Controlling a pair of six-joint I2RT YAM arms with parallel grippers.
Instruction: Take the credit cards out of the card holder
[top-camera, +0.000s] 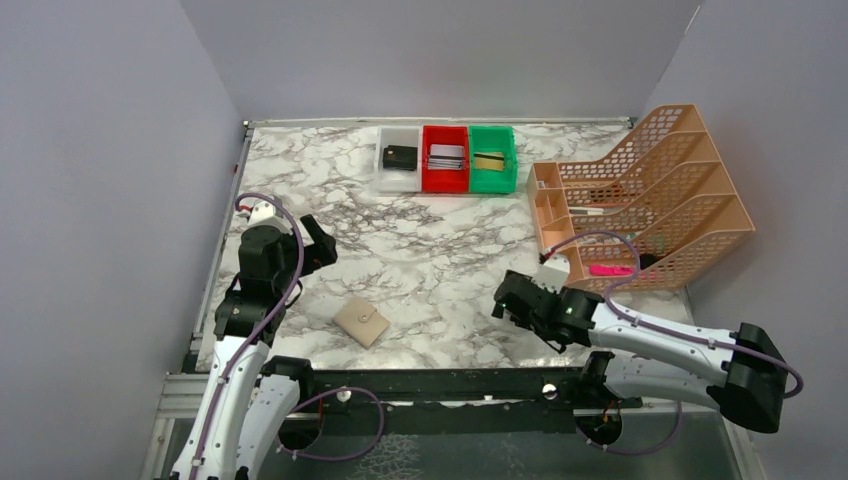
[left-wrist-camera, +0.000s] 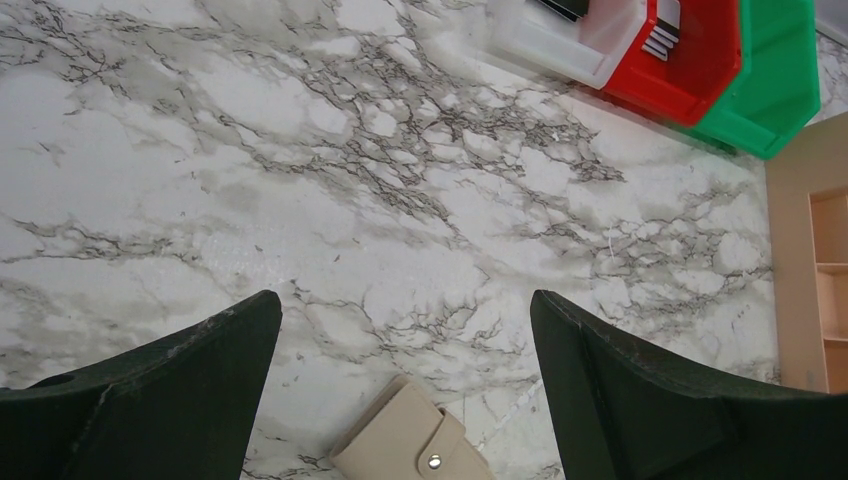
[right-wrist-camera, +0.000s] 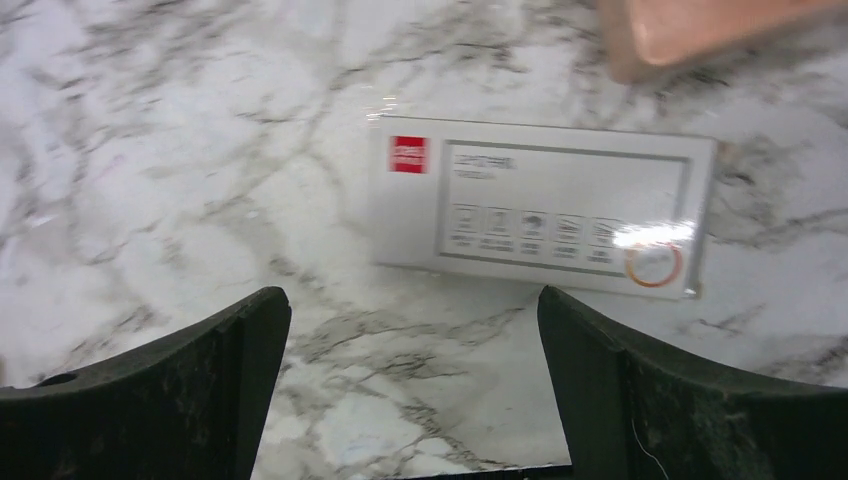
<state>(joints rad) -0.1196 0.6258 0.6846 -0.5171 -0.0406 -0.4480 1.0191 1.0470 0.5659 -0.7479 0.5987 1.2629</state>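
Observation:
The tan card holder (top-camera: 361, 321) lies folded and snapped shut on the marble table near the front, between the two arms. It also shows at the bottom edge of the left wrist view (left-wrist-camera: 410, 452), with its snap tab up. No credit cards show; the shut holder hides its inside. My left gripper (top-camera: 318, 245) is open and empty, up and to the left of the holder, with marble between its fingers (left-wrist-camera: 405, 300). My right gripper (top-camera: 506, 297) is open and empty, to the right of the holder (right-wrist-camera: 412, 295).
A white oblong box with a red mark (right-wrist-camera: 540, 205) lies just beyond my right gripper, beside the orange file rack (top-camera: 650, 195). White (top-camera: 398, 160), red (top-camera: 446, 160) and green (top-camera: 492, 160) bins holding small flat items stand at the back centre.

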